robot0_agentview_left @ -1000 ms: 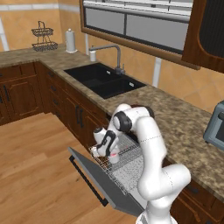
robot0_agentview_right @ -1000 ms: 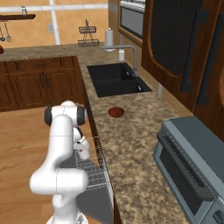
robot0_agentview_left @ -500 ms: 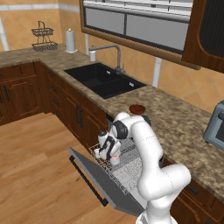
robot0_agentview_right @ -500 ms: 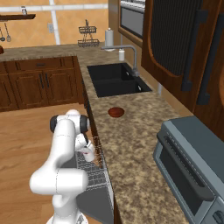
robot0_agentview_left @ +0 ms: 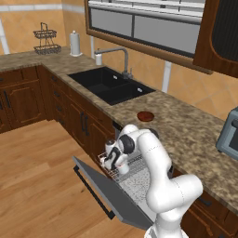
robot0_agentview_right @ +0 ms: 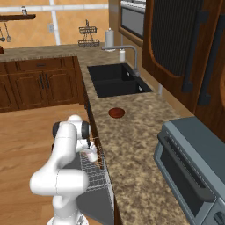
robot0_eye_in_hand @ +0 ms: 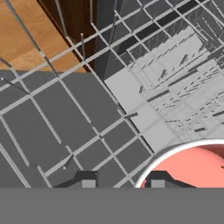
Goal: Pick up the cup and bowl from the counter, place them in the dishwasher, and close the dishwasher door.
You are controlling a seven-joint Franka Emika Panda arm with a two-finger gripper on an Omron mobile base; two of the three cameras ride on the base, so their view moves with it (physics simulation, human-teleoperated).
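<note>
The white cup [robot0_eye_in_hand: 192, 168] with its pink inside stands in the dishwasher's white wire rack [robot0_eye_in_hand: 131, 87], at the lower right of the hand view. My gripper [robot0_eye_in_hand: 122, 181] hangs just over it with its fingertips apart, the cup's rim lying beside the right fingertip [robot0_eye_in_hand: 157, 183]. From the base views the cup [robot0_agentview_left: 110, 147] [robot0_agentview_right: 91, 154] sits at the rack's front corner under the gripper [robot0_agentview_left: 114, 158]. The dark reddish-brown bowl [robot0_agentview_left: 145, 115] [robot0_agentview_right: 116, 113] lies on the counter [robot0_agentview_left: 186, 135] behind the arm. The dishwasher door [robot0_agentview_left: 104, 188] hangs down open.
A black sink [robot0_agentview_left: 111, 86] with a faucet [robot0_agentview_left: 122, 58] lies to the left along the counter. The grey toaster oven [robot0_agentview_right: 193, 171] stands at the right. A paper towel roll [robot0_agentview_left: 74, 44] and a wire basket [robot0_agentview_left: 46, 42] stand far back. Wood floor [robot0_agentview_left: 42, 186] stretches left of the door.
The hand has come down with the cup from above the open door into the rack. Its fingers, shut on the cup's wall before, now stand apart.
</note>
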